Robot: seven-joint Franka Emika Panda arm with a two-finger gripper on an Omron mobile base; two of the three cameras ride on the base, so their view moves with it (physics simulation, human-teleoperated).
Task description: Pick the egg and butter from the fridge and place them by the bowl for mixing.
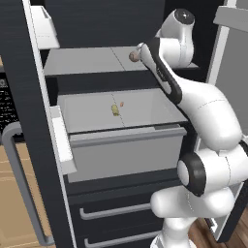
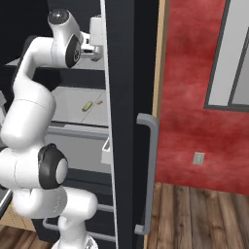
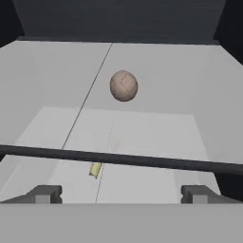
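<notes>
The gripper (image 3: 121, 193) has its jaws spread wide apart, holding nothing, inside the open fridge (image 1: 29, 121). The egg (image 3: 124, 86) sits on the upper shelf (image 1: 87, 60) ahead of it. The butter (image 1: 115, 110) lies lower down on another shelf.

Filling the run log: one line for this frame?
phase: reaching for egg | pincer: open, empty, short of egg | egg: on fridge shelf | butter: on shelf below

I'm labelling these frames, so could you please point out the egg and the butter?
egg (image 3: 124, 86), hand view, centre of its shell.
butter (image 1: 115, 110), left base view, middle of the block.
</notes>
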